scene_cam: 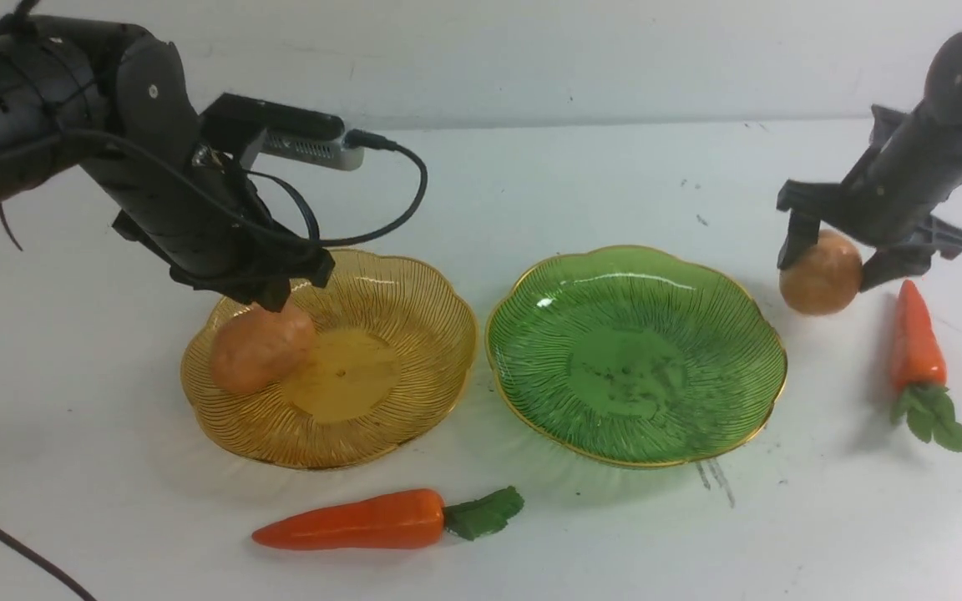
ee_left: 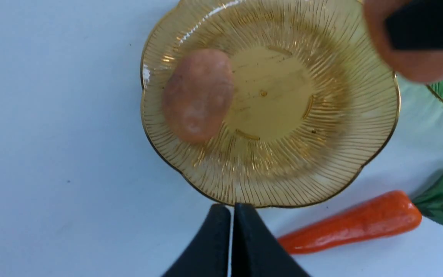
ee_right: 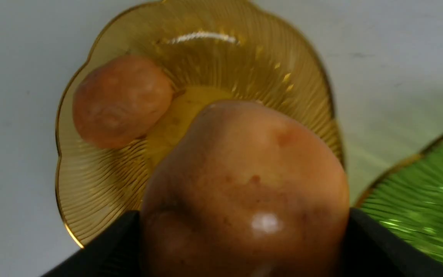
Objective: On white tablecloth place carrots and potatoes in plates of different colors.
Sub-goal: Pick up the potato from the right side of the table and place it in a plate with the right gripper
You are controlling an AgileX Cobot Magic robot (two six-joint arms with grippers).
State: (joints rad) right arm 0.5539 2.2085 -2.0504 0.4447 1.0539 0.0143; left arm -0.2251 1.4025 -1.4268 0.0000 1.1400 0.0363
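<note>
On the white tablecloth [scene_cam: 531, 184] an amber plate [scene_cam: 414, 376] holds one potato [scene_cam: 261, 346] on its left side. My left gripper [scene_cam: 274, 294] hovers well above that potato, shut and empty; its fingers [ee_left: 244, 246] meet in the left wrist view, with the potato [ee_left: 197, 94] apart from them. My right gripper [scene_cam: 836, 263] is shut on a second potato [scene_cam: 819, 274], lifted just right of the empty green plate [scene_cam: 635, 355]. That held potato [ee_right: 244, 184] fills the right wrist view. One carrot [scene_cam: 356, 522] lies in front of the amber plate. Another carrot [scene_cam: 915, 338] lies at the far right.
The two plates sit side by side with a narrow gap between them. A black cable [scene_cam: 13, 547] crosses the cloth's front left corner. Small dark marks [scene_cam: 715, 480] speckle the cloth in front of the green plate.
</note>
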